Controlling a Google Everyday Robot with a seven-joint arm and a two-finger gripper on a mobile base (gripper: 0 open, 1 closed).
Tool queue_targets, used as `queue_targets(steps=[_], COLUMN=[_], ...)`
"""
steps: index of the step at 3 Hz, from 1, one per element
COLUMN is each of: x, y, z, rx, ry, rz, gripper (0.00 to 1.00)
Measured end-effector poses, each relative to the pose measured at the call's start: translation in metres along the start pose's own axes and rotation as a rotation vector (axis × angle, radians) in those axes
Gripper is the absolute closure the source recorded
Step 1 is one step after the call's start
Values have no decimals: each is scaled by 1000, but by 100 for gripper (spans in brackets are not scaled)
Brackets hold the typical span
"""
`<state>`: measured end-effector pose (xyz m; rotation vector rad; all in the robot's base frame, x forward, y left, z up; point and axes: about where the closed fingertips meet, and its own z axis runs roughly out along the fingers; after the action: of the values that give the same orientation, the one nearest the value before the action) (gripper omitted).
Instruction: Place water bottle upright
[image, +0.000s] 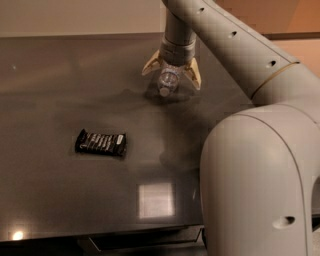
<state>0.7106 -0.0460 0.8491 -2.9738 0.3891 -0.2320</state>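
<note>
The gripper (170, 79) hangs over the far part of the table, pointing down from the end of the arm. Its two tan fingers (193, 75) are spread wide, one to each side of the small clear plastic water bottle (166, 83). The bottle sits in the middle of the gap, and some free space shows between it and each fingertip, so the fingers do not seem to press it. The bottle looks tilted, with its lower end toward the camera. Whether this end touches the table I cannot tell (the shadow below it hides the contact).

The dark grey, slightly shiny table (55, 95) carries two more things: a can, now hidden behind the arm, and a flat black snack bar in a wrapper (101, 143). It lies well apart from the bottle, nearer to the camera and to the left.

The beige robot arm (240, 47) goes from the gripper up and to the right. It then joins the large rounded beige body (255, 185), which fills the right near corner. A pale square reflection (156, 200) lies on the table just beside the body.
</note>
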Motion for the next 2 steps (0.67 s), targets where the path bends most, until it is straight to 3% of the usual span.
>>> queue_targets(steps=[1, 2], x=[3, 6], y=[-7, -11], z=[8, 13], rx=[-33, -71], ry=[9, 21], rz=[-33, -55], gripper=[0, 17])
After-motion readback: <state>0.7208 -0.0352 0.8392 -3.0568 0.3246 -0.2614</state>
